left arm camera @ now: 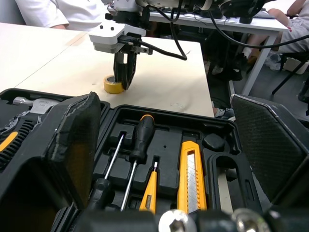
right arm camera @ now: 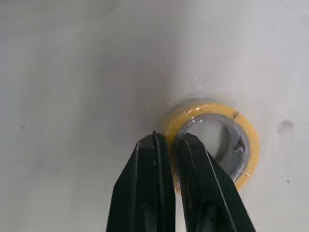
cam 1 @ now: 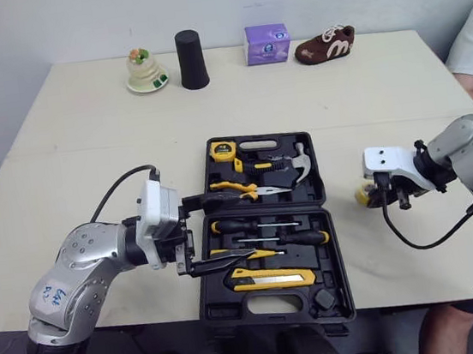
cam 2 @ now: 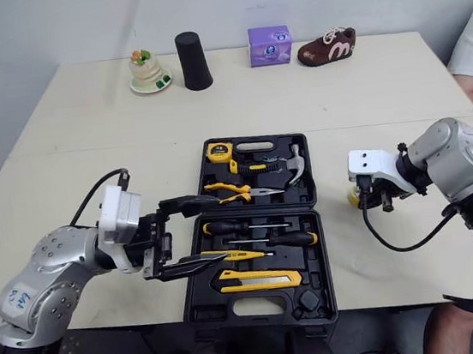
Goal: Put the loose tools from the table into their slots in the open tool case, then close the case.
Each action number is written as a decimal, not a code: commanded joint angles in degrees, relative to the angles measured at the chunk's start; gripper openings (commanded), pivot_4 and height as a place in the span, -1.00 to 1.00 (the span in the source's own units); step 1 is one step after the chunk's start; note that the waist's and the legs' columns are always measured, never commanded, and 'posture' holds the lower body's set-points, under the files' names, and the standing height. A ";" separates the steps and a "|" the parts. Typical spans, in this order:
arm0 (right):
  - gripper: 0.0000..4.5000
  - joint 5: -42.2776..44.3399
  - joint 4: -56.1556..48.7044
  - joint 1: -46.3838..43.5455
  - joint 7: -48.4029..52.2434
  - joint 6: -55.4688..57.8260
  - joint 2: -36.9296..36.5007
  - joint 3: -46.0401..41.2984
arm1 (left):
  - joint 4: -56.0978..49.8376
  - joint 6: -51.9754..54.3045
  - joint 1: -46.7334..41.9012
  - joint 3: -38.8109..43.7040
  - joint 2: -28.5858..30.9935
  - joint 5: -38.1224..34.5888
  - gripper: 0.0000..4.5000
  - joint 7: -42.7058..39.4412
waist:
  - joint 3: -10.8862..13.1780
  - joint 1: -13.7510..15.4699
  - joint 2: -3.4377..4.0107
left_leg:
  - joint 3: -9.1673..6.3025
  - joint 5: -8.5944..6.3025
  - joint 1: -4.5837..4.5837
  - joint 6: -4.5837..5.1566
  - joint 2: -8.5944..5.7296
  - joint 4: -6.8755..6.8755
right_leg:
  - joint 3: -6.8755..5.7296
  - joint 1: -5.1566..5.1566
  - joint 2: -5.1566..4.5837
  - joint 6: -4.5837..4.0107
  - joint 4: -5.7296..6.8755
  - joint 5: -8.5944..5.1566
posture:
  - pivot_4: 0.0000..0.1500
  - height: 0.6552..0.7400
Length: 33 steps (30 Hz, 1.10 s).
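left end effector (cam 2: pixel 221 228) apart by tool case (cam 1: pixel 223 312) | right end effector (right arm camera: pixel 171 137) seemingly clamps tape roll (right arm camera: pixel 246 140)

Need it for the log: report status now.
Left gripper open over tool case edge. Right gripper pinching tape roll on table. Nothing between roll and case.

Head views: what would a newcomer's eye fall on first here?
The open black case sits in the middle of the table, with yellow-handled tools in its slots. The left gripper hangs with fingers wide open over the case's left edge. To the case's right, the right gripper pinches the rim of a yellow tape roll lying on the table.
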 commanded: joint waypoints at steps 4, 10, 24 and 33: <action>-1.00 3.83 -6.36 2.03 2.63 -3.41 -2.36 -6.35 | -2.22 2.85 0.03 0.72 2.39 -3.88 1.00 -2.29 | 0.00 0.01 0.01 | 0.00 0.00 0.00 0.00 0.00 0.00 | 0.00 0.00 0.00 0.00 0.01 0.00 | 1.00 0.86; -1.00 18.51 -34.84 5.26 7.99 13.89 -4.06 -10.80 | -3.23 -0.89 2.42 1.53 5.24 -0.92 1.00 -4.50 | 0.08 -0.35 0.13 | -0.04 0.00 0.01 -0.01 0.04 -0.08 | -0.01 -0.05 0.02 -0.02 0.07 -0.01 | 1.00 0.86; -1.00 28.73 -61.28 12.08 3.38 24.67 -1.59 -0.18 | -3.26 -7.57 8.62 0.58 4.06 2.32 1.00 -6.57 | 0.09 0.11 0.05 | -0.14 -0.07 0.03 0.09 0.05 -0.02 | -0.08 0.12 -0.02 -0.03 -0.07 -0.01 | 1.00 0.86; -1.00 18.15 -56.68 13.15 6.66 16.00 -7.61 6.83 | -4.61 -7.27 9.48 0.67 5.61 3.60 1.00 -5.80 | 0.09 -0.05 0.05 | -0.14 -0.07 0.03 0.10 0.05 -0.01 | -0.08 0.12 -0.02 -0.05 -0.08 -0.02 | 1.00 0.86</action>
